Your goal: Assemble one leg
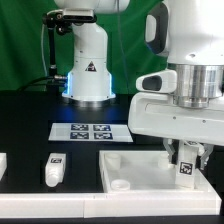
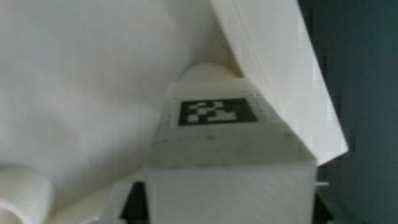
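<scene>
My gripper [image 1: 185,157] is shut on a leg [image 1: 186,170], a stubby white peg with a black-and-white tag, and holds it upright over the right part of the large white square panel [image 1: 140,165]. In the wrist view the leg [image 2: 217,140] fills the space between the jaws of the gripper [image 2: 217,200], tag facing the camera, with the panel [image 2: 89,90] right behind it. I cannot tell whether the leg touches the panel. A second identical leg [image 1: 53,170] lies loose on the black table to the exterior view's left of the panel.
The marker board [image 1: 90,130] lies flat behind the panel, in front of the robot base [image 1: 88,70]. A round hole [image 1: 120,183] shows in the panel's near left corner. Another white piece [image 1: 3,165] pokes in at the exterior view's left edge.
</scene>
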Tool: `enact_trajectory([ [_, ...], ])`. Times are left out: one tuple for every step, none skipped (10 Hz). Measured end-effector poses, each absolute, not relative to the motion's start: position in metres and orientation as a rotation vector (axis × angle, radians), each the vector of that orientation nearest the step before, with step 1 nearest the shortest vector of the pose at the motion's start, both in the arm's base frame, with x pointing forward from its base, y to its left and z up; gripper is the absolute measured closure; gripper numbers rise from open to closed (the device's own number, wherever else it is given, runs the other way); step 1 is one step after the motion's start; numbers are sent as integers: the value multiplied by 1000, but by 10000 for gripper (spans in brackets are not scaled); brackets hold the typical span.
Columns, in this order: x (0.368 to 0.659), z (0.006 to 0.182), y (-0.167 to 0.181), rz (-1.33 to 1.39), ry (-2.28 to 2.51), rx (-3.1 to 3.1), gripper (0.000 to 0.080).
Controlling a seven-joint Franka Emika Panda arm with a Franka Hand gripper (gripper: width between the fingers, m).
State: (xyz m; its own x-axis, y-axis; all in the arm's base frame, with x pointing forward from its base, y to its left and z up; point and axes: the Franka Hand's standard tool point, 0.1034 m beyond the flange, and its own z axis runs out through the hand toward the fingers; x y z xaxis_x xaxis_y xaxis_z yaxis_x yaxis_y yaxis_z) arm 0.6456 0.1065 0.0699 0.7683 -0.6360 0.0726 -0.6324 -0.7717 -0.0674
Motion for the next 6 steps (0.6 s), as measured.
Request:
enact_trajectory([
  [644, 71, 106, -131, 1338, -2798, 515],
  [643, 70, 105, -127, 1599, -2653, 515],
  [642, 68, 103, -114, 1826, -2491, 515],
  [641, 68, 101, -113, 1937, -2392, 515],
  [641, 68, 101, -119, 1974, -2353, 515],
  [640, 68, 101, -115, 2003, -2328, 515],
])
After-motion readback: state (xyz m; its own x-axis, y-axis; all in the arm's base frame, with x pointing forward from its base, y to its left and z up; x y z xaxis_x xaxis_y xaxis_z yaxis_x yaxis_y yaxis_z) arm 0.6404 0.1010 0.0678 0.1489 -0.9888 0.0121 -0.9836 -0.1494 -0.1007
